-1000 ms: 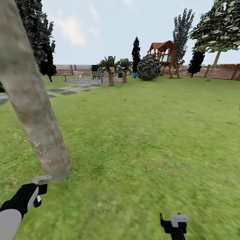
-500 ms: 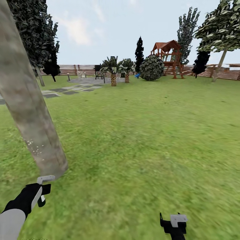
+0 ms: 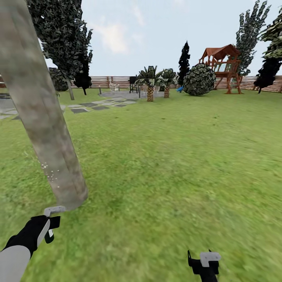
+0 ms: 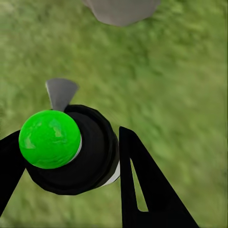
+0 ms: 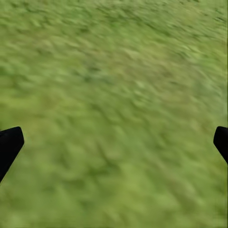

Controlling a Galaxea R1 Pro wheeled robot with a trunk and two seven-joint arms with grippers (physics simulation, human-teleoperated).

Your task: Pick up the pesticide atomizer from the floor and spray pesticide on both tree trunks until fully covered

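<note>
The near tree trunk (image 3: pixel 39 113), thick and grey-tan with brown blotches, leans across the left of the head view, with white specks low on it near its base. My left gripper (image 3: pixel 45 230) is just in front of that base, shut on the pesticide atomizer (image 3: pixel 52 211). The left wrist view shows the atomizer (image 4: pixel 90 156) as a black body with a green ball top and a grey nozzle, held between black fingers (image 4: pixel 142 190). The trunk's foot (image 4: pixel 123 9) lies just beyond it. My right gripper (image 3: pixel 205 261) hangs open over the grass floor (image 5: pixel 114 95), holding nothing.
A green lawn (image 3: pixel 176 156) stretches to a brown slatted fence (image 3: pixel 113 81). Far off stand two short palms (image 3: pixel 150 84), a round bush (image 3: pixel 199 80), a wooden play tower (image 3: pixel 221 66), dark cone trees (image 3: pixel 184 58), stepping stones (image 3: pixel 94 105) and a leafy crown (image 3: pixel 274 33) at the right edge.
The camera has swung left, so the whole scene has shifted right in the picture. Both grippers sit at the same places in the view, the left still holding the atomizer.
</note>
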